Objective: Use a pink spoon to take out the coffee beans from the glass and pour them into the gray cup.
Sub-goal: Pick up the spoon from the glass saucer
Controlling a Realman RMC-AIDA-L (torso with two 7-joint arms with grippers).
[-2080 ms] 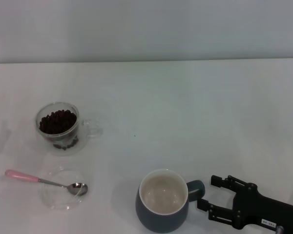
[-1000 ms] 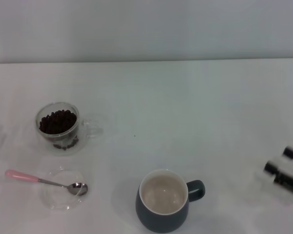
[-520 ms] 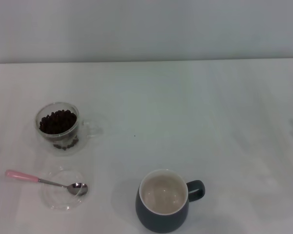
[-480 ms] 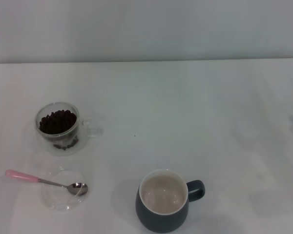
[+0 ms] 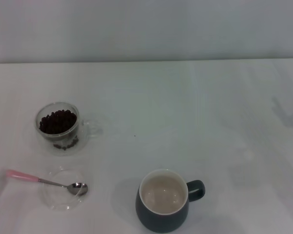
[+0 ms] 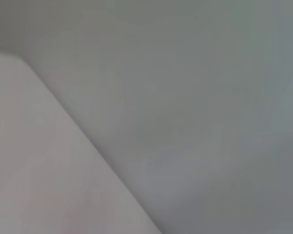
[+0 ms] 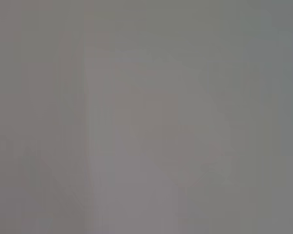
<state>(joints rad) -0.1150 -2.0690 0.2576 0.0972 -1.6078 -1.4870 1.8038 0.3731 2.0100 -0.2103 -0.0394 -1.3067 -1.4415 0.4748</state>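
On the white table (image 5: 151, 107), the pink spoon (image 5: 45, 181) lies untouched, its bowl in a clear glass dish (image 5: 62, 189), just in front of the glass (image 5: 58, 128) of coffee beans (image 5: 57, 121). The gray cup (image 5: 163, 201) stands well to the right. The right gripper is open; the left gripper doesn't show, so its finger state cannot be told.

Small clear double-walled glass (image 5: 58, 126) standing upright, side handle pointing toward the gray cup's side of things, well apart from that cup. Packed with dark brown coffee beans (image 5: 57, 121), piled near the rim, a few more showing low down through the wall. Pink spoon (image 5: 45, 181) lying flat just in front of the glass, nearer the camera: pale pink handle sticking out away from the gray cup, thin metal neck, shiny bowl facing up. Gray cup (image 5: 164, 201) sitting upright, off to the right of the glass and closer to the camera. Dark slate outside, cream-white inside, nothing in it, loop handle pointing away from the glass.
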